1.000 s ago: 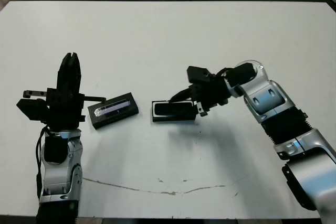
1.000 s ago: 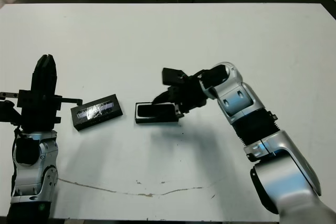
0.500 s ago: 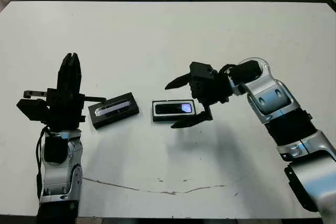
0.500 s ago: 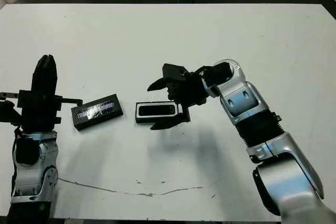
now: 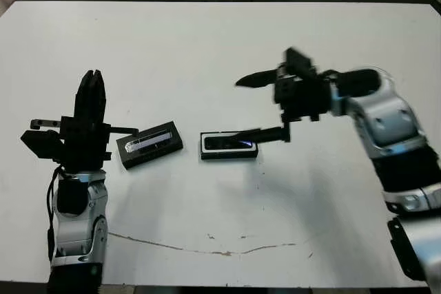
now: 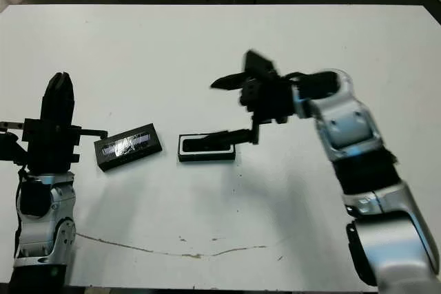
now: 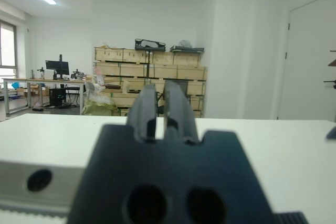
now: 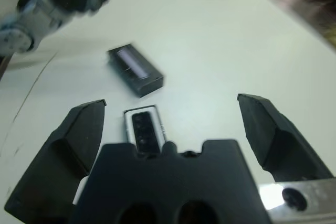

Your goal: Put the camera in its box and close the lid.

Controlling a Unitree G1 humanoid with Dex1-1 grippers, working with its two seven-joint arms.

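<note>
Left eye view: we are seeing our right hand hanging above the white surface with its two black fingers spread wide, gripping nothing. Just beneath its lower fingertip, the box is lying flat with the camera resting inside, white lining showing around it. Beyond the box, away from that hand, the lid is lying apart on the surface, its window strip facing up. Our left hand is standing upright just beside the lid, fingers pressed together, clasping nothing.
</note>
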